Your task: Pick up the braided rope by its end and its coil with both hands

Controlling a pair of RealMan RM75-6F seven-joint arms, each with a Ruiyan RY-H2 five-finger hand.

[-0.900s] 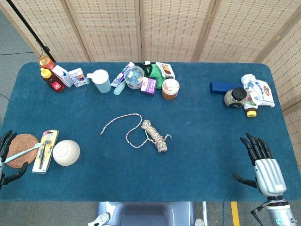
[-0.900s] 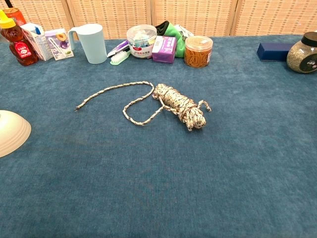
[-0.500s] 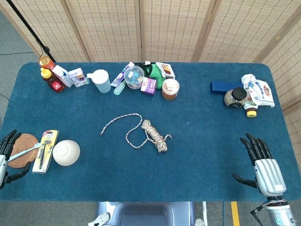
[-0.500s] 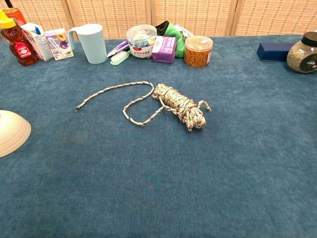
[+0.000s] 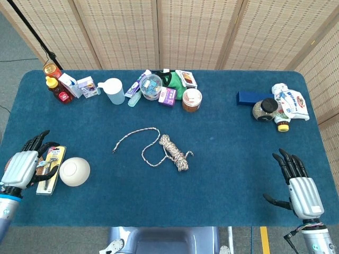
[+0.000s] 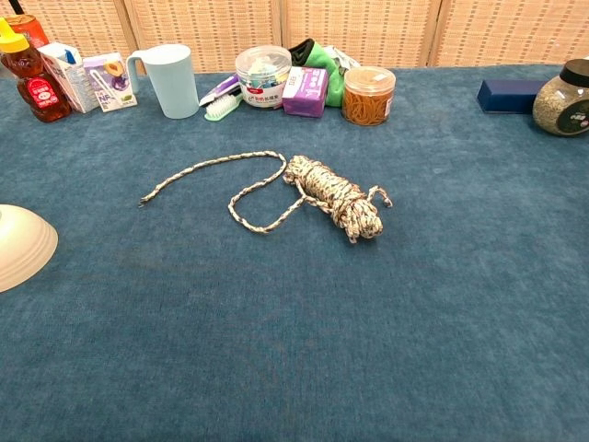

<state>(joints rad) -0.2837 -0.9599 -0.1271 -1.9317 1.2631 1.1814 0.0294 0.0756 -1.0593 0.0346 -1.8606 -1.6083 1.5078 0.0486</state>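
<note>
The braided rope (image 5: 159, 148) lies near the middle of the blue table (image 5: 228, 159), touched by neither hand. Its coil (image 5: 175, 152) is a tight bundle whose long axis runs diagonally from upper left to lower right of the head view. From the coil's upper end the loose strand loops toward the bottom of the frame, arcs back up and trails off left, so the free end (image 5: 114, 151) points to the lower left. Bare cloth surrounds the rope on every side. The left hand (image 5: 24, 164) sits at the frame's left edge beside a white bowl (image 5: 74, 171), fingers spread, holding nothing. The right hand (image 5: 299, 185) hovers at the lower right corner, fingers apart and empty.
</note>
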